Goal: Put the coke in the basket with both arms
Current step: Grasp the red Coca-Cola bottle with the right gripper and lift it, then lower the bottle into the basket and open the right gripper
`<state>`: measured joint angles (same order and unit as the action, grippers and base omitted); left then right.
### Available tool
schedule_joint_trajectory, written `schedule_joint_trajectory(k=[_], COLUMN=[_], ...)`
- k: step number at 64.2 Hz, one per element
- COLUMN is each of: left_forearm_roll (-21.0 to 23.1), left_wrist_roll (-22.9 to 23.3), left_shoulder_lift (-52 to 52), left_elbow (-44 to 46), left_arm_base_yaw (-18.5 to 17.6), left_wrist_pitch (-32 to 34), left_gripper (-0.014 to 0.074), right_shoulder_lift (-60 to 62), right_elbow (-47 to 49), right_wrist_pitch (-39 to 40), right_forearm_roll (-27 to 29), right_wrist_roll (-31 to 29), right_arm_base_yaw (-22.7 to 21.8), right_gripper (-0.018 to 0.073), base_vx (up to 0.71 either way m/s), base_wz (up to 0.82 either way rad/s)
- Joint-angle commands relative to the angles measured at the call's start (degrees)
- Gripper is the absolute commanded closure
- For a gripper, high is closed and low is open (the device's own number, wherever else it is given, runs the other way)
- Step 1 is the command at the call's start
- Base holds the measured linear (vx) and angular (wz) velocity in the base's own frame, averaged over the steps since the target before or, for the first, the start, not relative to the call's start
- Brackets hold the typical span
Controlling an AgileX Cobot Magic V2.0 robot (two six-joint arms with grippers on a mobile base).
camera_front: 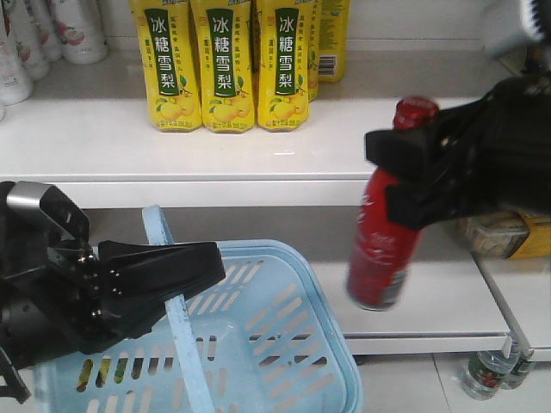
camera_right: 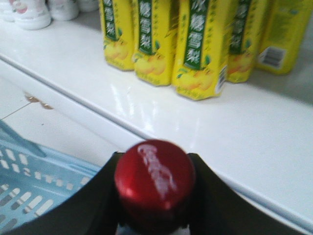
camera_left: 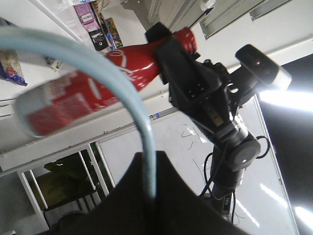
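The coke (camera_front: 381,245) is a red bottle with white script, held in the air to the right of the basket (camera_front: 284,344), slightly tilted. My right gripper (camera_front: 405,176) is shut on its neck just below the red cap (camera_right: 154,178). The pale blue basket sits low at the front. My left gripper (camera_front: 185,275) is shut on the basket's blue handle (camera_front: 176,310), which rises between its black jaws. In the left wrist view the handle (camera_left: 144,132) arcs up from the jaws, with the coke (camera_left: 93,93) and the right gripper (camera_left: 183,73) behind it.
Several yellow pear-drink bottles (camera_front: 228,64) stand on the white upper shelf (camera_front: 215,142), with white bottles (camera_front: 34,34) at its left. A lower white shelf (camera_front: 448,301) lies under the coke, with a yellow packet (camera_front: 508,232) at the right. Small bottles stand on the white bottom shelf.
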<state>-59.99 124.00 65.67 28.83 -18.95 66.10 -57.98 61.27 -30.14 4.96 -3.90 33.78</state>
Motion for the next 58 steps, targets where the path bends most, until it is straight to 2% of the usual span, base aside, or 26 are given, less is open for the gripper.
schedule_joint_trajectory(k=[1,14,31,39,48,58], left_forearm_roll=[4.3,4.3,4.3,4.3,4.3,4.3], left_wrist_roll=[-0.1,-0.1,-0.1,-0.1,-0.1,-0.1], left_shoulder_lift=[-1.1,-1.1,-1.1,-1.1,-1.1,-1.1], left_elbow=[1.4,1.4,1.4,1.4,1.4,1.4], left_arm_base_yaw=[-0.4,-0.4,-0.4,-0.4,-0.4,-0.4], left_wrist_pitch=[12.7,12.7,12.7,12.7,12.7,12.7], left_gripper=[0.0603,0.0603,0.0603,0.0603,0.0603,0.0603], right_shoulder_lift=[-0.4,-3.7,-8.7,-9.6,-9.7,-9.7], right_elbow=[-2.3,-9.5,-10.7,-10.7,-10.7,-10.7], right_wrist_pitch=[11.3,18.0,17.6,17.3,16.4,15.7], right_forearm_roll=[2.8,7.3,9.0,9.2,9.1,8.6], right_wrist_roll=[0.8,0.7,-1.6,-2.6,-2.6,-2.7], right_arm_base_yaw=[2.1,4.1,4.1,4.1,4.1,4.1], right_gripper=[0.0564,0.0565,0.0539,0.0496,0.0372,0.0122], base_vx=[0.00,0.00,0.00,0.00,0.00,0.00], base_wz=[0.00,0.00,0.00,0.00,0.00,0.00])
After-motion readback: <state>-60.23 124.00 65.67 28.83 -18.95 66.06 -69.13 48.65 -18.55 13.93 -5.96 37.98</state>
